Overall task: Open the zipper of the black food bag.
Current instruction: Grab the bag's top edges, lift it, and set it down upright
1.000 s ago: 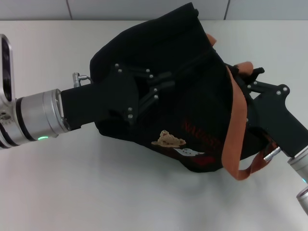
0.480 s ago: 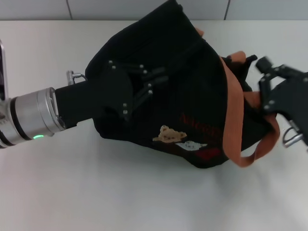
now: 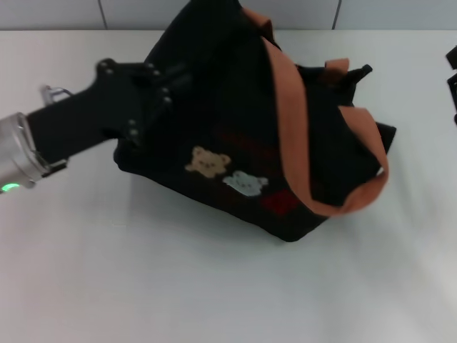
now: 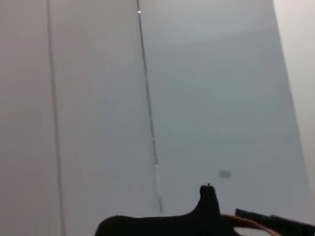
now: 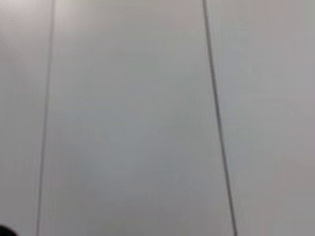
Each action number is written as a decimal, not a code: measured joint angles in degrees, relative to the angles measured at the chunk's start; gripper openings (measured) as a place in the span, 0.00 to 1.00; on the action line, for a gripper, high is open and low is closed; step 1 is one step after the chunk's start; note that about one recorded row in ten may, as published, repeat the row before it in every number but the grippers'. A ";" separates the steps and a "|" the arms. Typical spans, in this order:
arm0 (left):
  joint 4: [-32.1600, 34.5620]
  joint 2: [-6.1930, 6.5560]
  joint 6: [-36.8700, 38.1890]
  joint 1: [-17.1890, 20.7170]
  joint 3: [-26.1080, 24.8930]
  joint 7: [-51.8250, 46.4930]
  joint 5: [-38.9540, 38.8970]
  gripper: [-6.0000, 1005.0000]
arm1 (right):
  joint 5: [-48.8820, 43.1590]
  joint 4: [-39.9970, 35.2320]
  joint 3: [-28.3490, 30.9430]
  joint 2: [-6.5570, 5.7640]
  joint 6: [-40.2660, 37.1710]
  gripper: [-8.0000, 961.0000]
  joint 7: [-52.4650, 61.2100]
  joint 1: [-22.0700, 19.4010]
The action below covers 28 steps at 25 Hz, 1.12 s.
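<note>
We see the left gripper [image 3: 153, 86] drawn back to the bag's [image 3: 235, 179] left edge, its grip unclear; the right gripper [image 3: 453, 78] has left the bag.

Black food bag [image 3: 235, 143], orange-brown straps [image 3: 293, 121], seemingly bear prints.

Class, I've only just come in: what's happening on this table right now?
A two-armed robot is working on a black food bag tilted above the white table. The left gripper is at the bag's left end. The right gripper barely shows at the right edge, apart from the bag. The orange-brown straps drape loose. The zipper isn't visible.
</note>
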 joint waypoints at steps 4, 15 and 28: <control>0.97 1.92 -0.03 0.76 -3.25 -1.27 0.23 0.09 | 0.00 -0.23 0.78 0.00 0.24 0.35 0.67 -0.07; 12.49 6.50 0.51 3.14 -7.51 -10.04 0.75 0.09 | 0.00 -0.69 1.26 0.00 1.80 0.39 0.98 -0.15; 14.10 -2.55 3.51 -1.37 -3.81 -5.48 16.85 0.08 | -0.01 -0.65 1.30 0.05 4.01 0.43 4.80 -0.53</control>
